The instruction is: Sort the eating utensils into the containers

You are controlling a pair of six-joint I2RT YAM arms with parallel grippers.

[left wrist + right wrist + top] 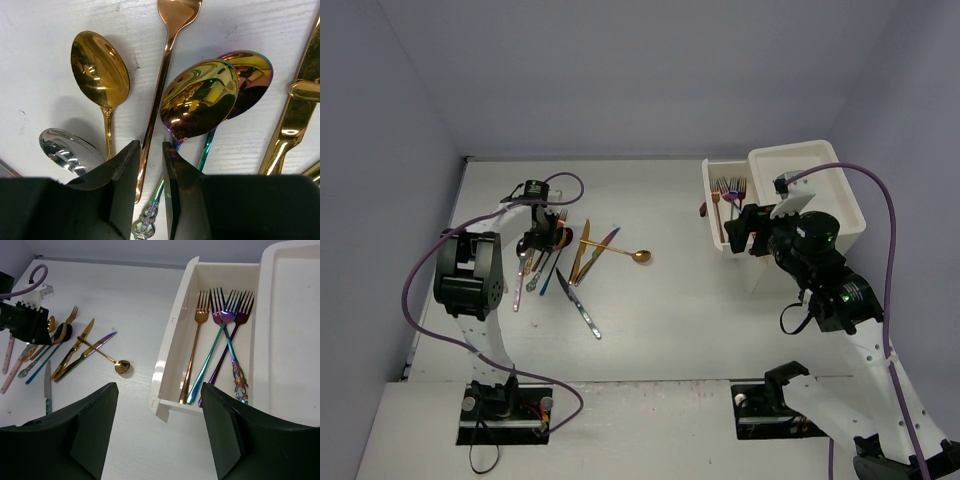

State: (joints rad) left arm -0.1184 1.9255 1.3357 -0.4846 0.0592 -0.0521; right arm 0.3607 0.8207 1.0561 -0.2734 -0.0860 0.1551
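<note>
Left gripper [151,150] is down in the utensils [565,255] at far left, jaws narrowly apart astride a rose-gold handle [165,65]. Its head is cut off and its tail shows between the fingers. Silver spoon [65,150] half hidden. Right gripper [160,440] gapes empty beside the far-right drawer [175,340], 4 forks [220,335] inside.

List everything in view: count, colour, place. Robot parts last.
forks: four; gold, pink-purple, blue-green, purple; lying in the open drawer.
drawer: one; cream-white; pulled out beside the unit.
drawer unit: one; white; far right of the table.
loose utensils: about a dozen spoons, knives and a fork; gold, silver, pink, iridescent; heaped on the table's left.
table: one; white.
left gripper: one; black; fingers narrowly apart, low over the heap's spoons.
right gripper: one; black; open, above the drawer's front.
</note>
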